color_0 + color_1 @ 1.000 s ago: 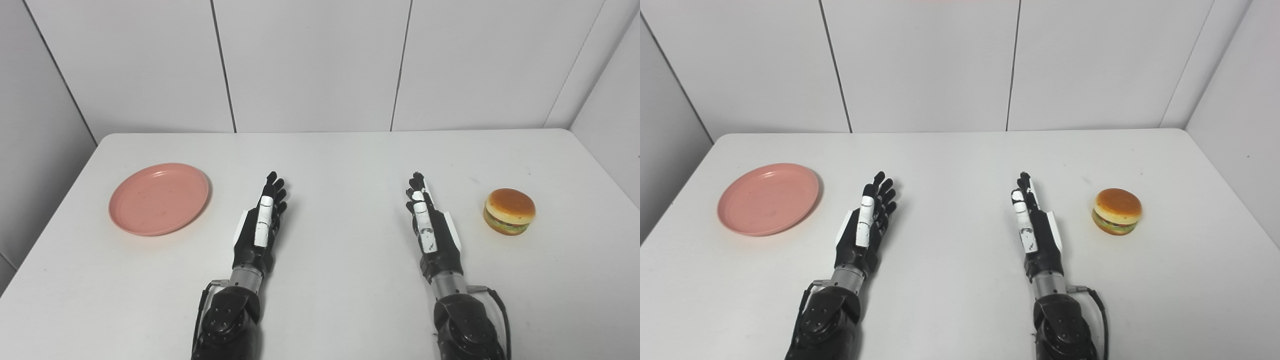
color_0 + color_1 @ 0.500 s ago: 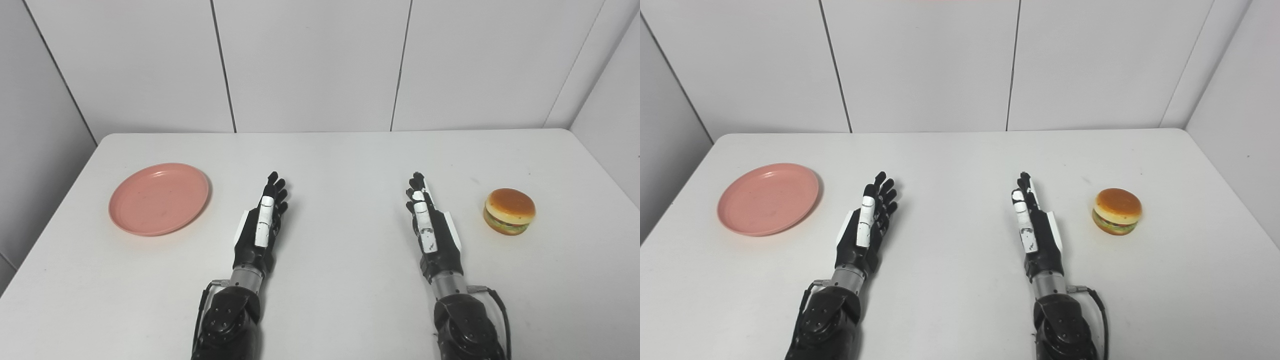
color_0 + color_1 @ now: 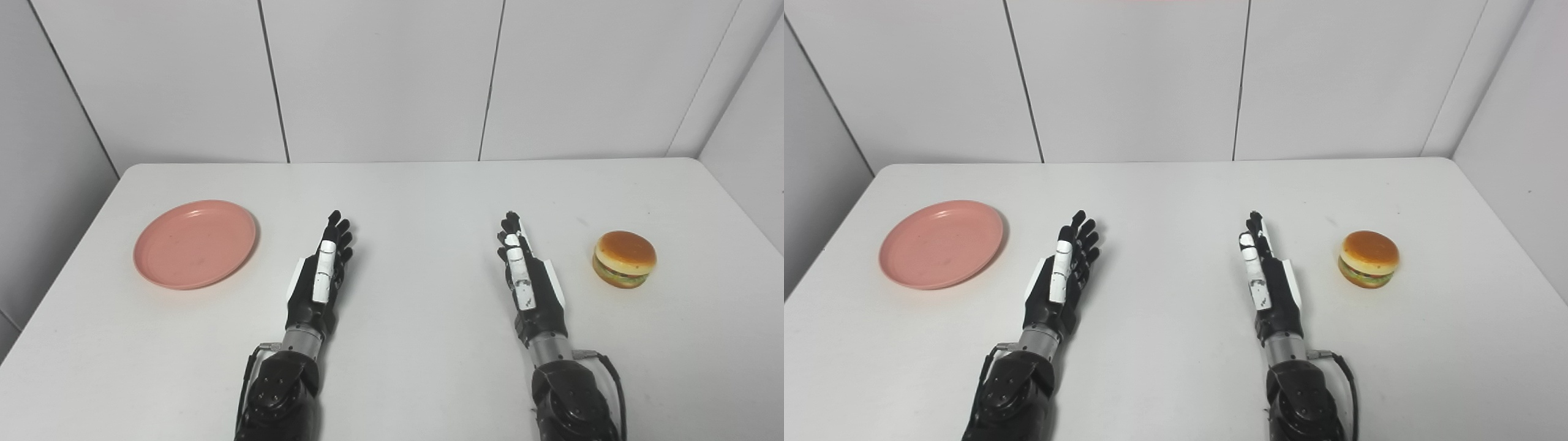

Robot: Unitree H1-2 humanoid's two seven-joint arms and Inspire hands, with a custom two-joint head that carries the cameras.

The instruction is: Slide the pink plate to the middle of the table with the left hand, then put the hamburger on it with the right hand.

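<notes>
Across the lower two thirds of the frame spreads a white table (image 3: pixel 416 196), backed by pale wall panels. Two black arms rise from the bottom edge. The left hand (image 3: pixel 318 275) lies flat at centre-left, fingers straight and slightly spread, holding nothing. The right hand (image 3: pixel 525 275) lies at centre-right, likewise extended and empty. Both point toward the top of the frame, well apart from each other.

The pink plate (image 3: pixel 195 243) sits at the left of the frame, near the left hand but not touching it. Its round shape has no true long axis; it lies flat, hollow side up, and only looks wider than tall because of the viewing angle. The hamburger (image 3: pixel 624 258) stands upright at the right of the frame, bun top upward, near the right hand. It too is round, so it points nowhere.

Neither step appears begun. The likely risks: pressing on the plate's raised rim could tip it rather than slide it, and a push along the table could send it skidding past the middle. The hamburger's domed top could squirt from a shallow grip.
</notes>
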